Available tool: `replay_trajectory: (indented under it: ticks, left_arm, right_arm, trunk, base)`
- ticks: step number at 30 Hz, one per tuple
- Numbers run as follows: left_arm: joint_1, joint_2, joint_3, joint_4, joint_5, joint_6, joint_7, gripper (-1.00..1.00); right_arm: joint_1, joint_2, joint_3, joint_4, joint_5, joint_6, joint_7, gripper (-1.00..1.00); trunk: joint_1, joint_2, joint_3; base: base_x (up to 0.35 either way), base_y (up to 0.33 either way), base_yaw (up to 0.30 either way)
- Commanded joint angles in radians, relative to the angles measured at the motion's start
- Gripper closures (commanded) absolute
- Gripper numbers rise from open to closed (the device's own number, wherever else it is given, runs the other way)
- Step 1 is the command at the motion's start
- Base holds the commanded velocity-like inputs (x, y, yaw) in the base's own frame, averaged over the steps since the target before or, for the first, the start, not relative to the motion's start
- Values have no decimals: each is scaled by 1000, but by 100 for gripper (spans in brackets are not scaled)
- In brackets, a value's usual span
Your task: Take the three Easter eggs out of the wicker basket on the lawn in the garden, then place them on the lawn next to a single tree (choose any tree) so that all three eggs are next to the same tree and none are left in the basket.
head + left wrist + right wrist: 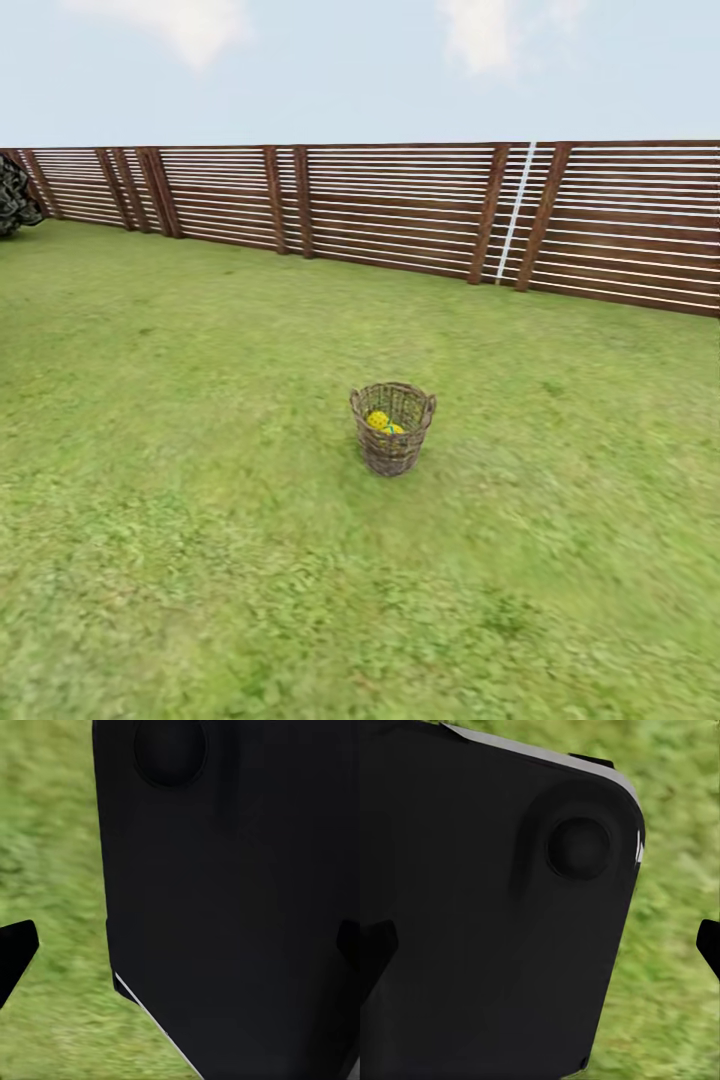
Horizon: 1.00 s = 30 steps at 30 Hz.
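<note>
Green lawn (200, 560) runs back to a brown slatted fence (400, 215) under pale sky in the head view, with a scrap of dark foliage (15, 195) cut off at the far left edge. Near the middle stands the basket (392, 428), upright and well apart from the fence; yellow eggs (381, 422) show through its rim, but how many I cannot tell, perhaps two visible. The left wrist view has blurred grass beside a large black body (225, 900) of the robot, with dark finger tips (16, 949) at both edges, so the left gripper looks spread wide and empty. The right wrist view is much the same: black housing (495, 915), grass, finger tips (709, 941) at either edge, wide and holding nothing. Risk from here: rolling up too close could knock the basket over and scatter the eggs, and no pale-trunked tree is in sight to aim for.
</note>
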Motion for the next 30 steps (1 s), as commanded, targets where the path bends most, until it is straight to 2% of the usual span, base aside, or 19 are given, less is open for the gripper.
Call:
replay_trajectory:
  ticks: [1,14,30]
  left_arm:
    - [0,0,0,0,1,-1,0,-100]
    - [0,0,0,0,1,-1,0,-100]
    - [0,0,-1,0,1,-1,0,-100]
  right_arm:
    - [0,0,3,1,2,-3,0,-100]
    - [-1,0,3,1,2,-3,0,-100]
    - [0,0,3,1,2,-3,0,-100]
  trunk:
    - [0,0,-1]
    - [0,0,-1]
    - [0,0,-1]
  base:
    - [292,230,-45]
    - [292,231,-16]
    - [292,228,-235]
